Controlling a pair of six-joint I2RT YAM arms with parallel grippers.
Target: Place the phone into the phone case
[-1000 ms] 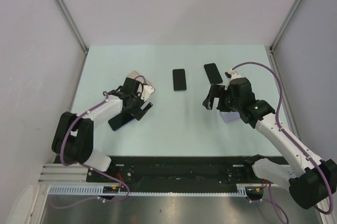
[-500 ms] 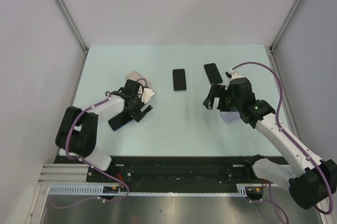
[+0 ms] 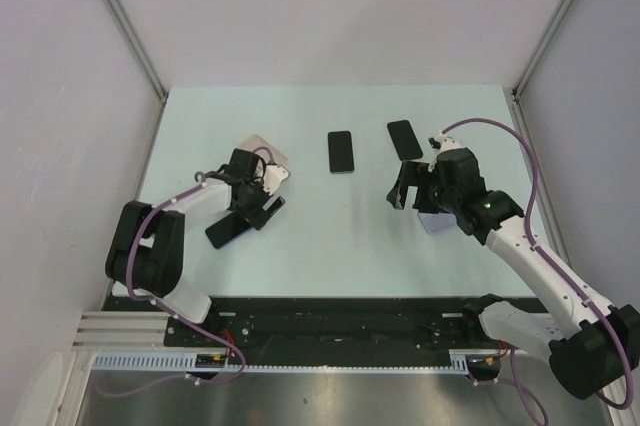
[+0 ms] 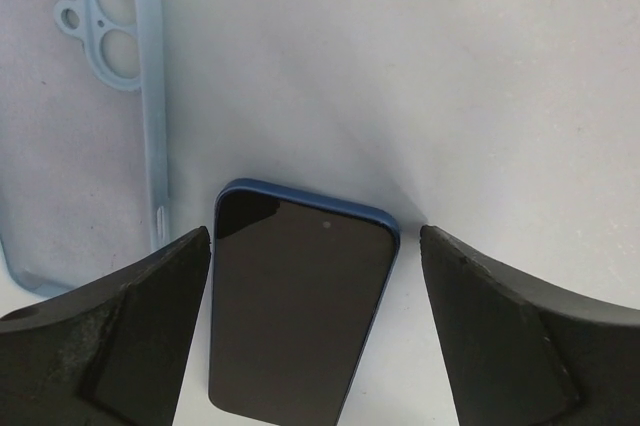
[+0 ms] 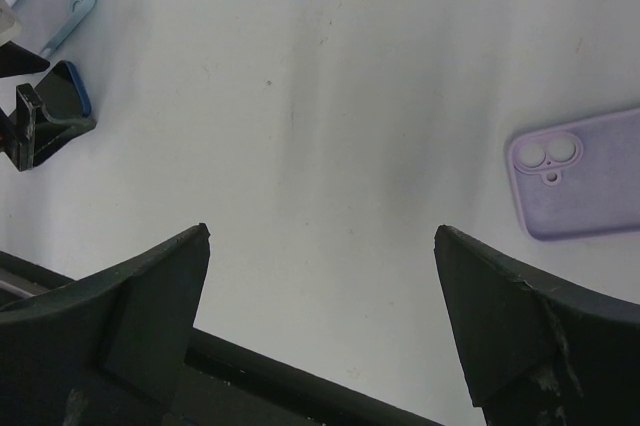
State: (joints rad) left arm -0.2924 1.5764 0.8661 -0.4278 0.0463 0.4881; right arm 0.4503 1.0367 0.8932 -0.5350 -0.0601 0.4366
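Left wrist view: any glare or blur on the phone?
Left wrist view: phone edges sharp, screen dark, no hard glare; soft shadow on the table past its top edge; near fingers slightly soft. Top view: lighting even.

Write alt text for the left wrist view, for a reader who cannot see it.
A dark-screened, blue-edged phone lies face up on a pale table, between the open black fingers of the left gripper. An empty light blue phone case lies beside it at upper left, camera cutouts showing.
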